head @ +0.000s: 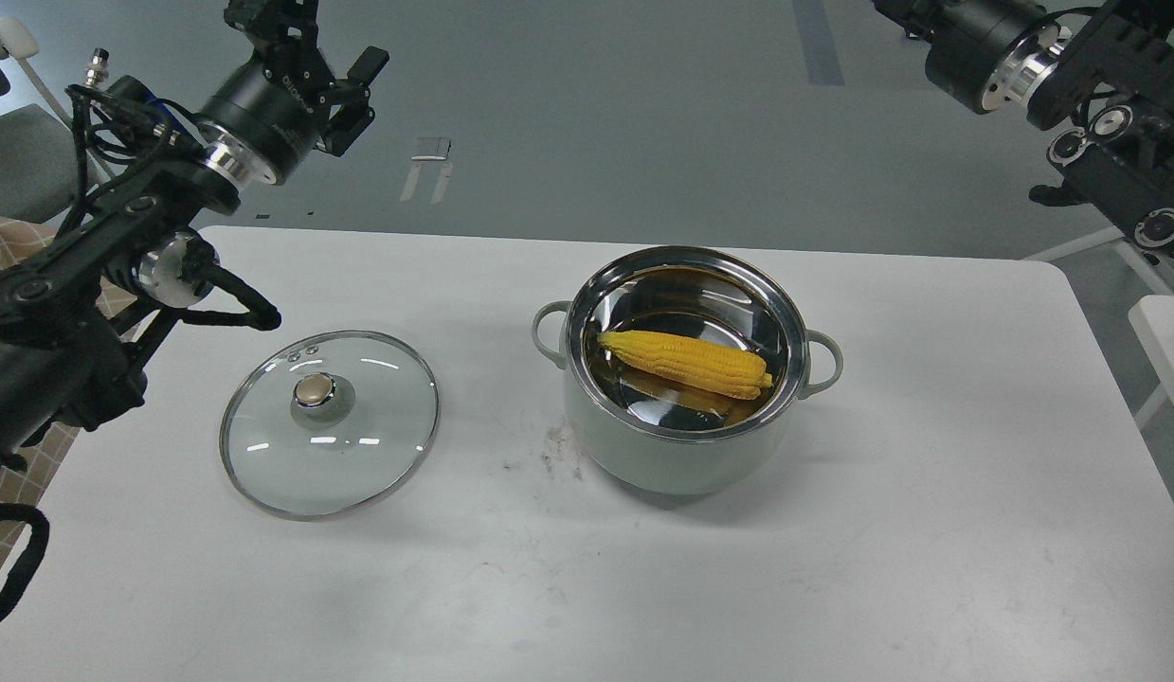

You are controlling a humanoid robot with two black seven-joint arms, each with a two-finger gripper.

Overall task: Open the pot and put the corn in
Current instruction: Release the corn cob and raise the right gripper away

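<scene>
The pale grey-green pot stands uncovered on the white table, right of centre. The yellow corn lies flat inside it on the shiny bottom, tapered end to the left. My left gripper is open and empty, held high over the table's far left edge, well away from the pot. My right arm's wrist is raised at the top right; its fingers are cut off by the top edge of the view.
The glass lid with a metal knob lies flat on the table left of the pot. A second white surface shows at the right edge. A patterned cloth sits at the far left.
</scene>
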